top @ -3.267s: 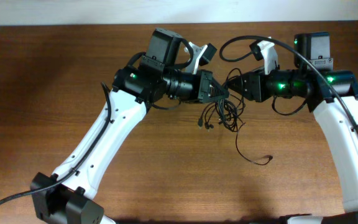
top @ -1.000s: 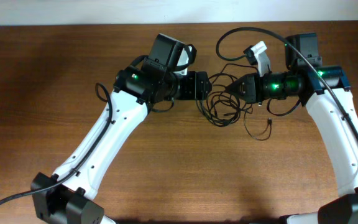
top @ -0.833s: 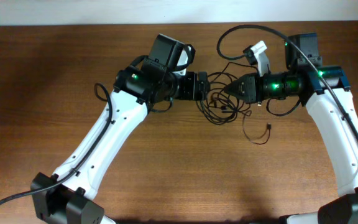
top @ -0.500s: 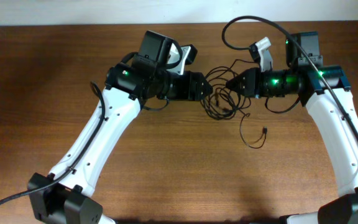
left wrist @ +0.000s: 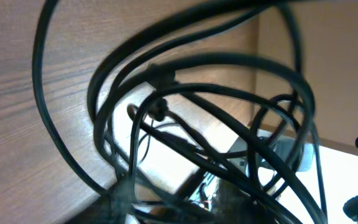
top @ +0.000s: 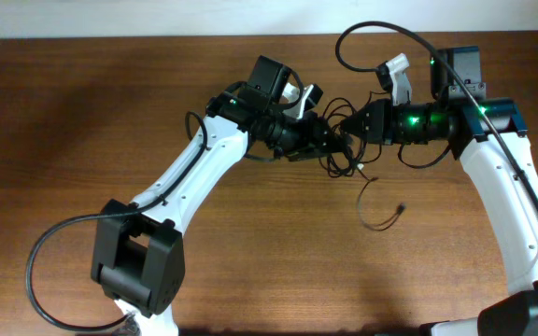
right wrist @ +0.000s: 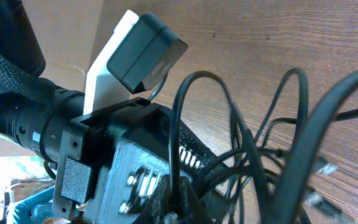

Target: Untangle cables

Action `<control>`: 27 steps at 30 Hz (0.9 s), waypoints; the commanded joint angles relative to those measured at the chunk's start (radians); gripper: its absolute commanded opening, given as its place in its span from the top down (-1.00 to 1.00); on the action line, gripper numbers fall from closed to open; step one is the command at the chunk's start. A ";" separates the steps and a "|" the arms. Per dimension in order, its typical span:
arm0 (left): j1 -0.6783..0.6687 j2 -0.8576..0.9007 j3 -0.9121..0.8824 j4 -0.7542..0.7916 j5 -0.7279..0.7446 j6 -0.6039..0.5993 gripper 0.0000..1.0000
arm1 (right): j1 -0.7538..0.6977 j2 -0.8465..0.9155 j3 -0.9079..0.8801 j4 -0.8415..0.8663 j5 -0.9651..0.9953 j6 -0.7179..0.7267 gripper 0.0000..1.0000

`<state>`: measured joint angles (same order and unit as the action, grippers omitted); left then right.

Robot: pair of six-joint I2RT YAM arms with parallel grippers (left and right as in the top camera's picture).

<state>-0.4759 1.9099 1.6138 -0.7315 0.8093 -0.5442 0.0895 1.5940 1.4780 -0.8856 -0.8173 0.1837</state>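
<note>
Overhead, the thin black cables [top: 345,157] sit in a knot right between the two claws, over the brown wooden counter [top: 82,112]. The right claw [top: 346,125] is closed, pinching the knot. The left claw [top: 334,143] touches the knot (cables hide its fingers, so I cannot tell if it grips). One loose end [top: 400,207] trails nearby.

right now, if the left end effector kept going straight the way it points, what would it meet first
The cables: the left end effector points right, into the tangle just ahead. The right end effector looks close behind it, though depth is unclear.
</note>
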 commanded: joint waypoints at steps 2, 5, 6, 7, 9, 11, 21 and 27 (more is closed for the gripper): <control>-0.002 0.005 0.006 -0.031 -0.198 0.000 0.71 | -0.005 -0.015 -0.003 0.004 -0.017 -0.014 0.92; -0.014 0.018 0.003 -0.112 -0.478 0.026 0.44 | -0.005 -0.015 -0.003 0.016 -0.106 -0.014 0.92; -0.015 0.024 0.003 -0.117 -0.497 0.026 0.37 | -0.005 -0.015 -0.003 0.023 -0.131 -0.014 0.92; -0.015 0.032 0.003 -0.119 -0.504 0.035 0.27 | -0.005 -0.015 -0.003 0.028 -0.157 -0.014 0.92; -0.014 0.056 0.003 -0.118 -0.510 0.066 0.09 | -0.005 -0.015 -0.003 0.038 -0.212 -0.014 0.92; -0.012 0.081 0.003 -0.123 -0.579 0.093 0.08 | -0.005 -0.015 -0.003 0.038 -0.231 -0.014 0.92; 0.004 0.151 0.003 -0.283 -0.866 0.183 -0.25 | -0.127 -0.015 -0.003 0.038 -0.348 -0.014 0.92; 0.070 0.138 0.005 -0.321 -0.748 0.272 -0.19 | -0.259 -0.015 -0.003 0.022 -0.351 -0.014 0.92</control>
<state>-0.4477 2.0518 1.6184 -1.0412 -0.0074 -0.3656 -0.1192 1.5932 1.4670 -0.8570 -1.1236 0.1802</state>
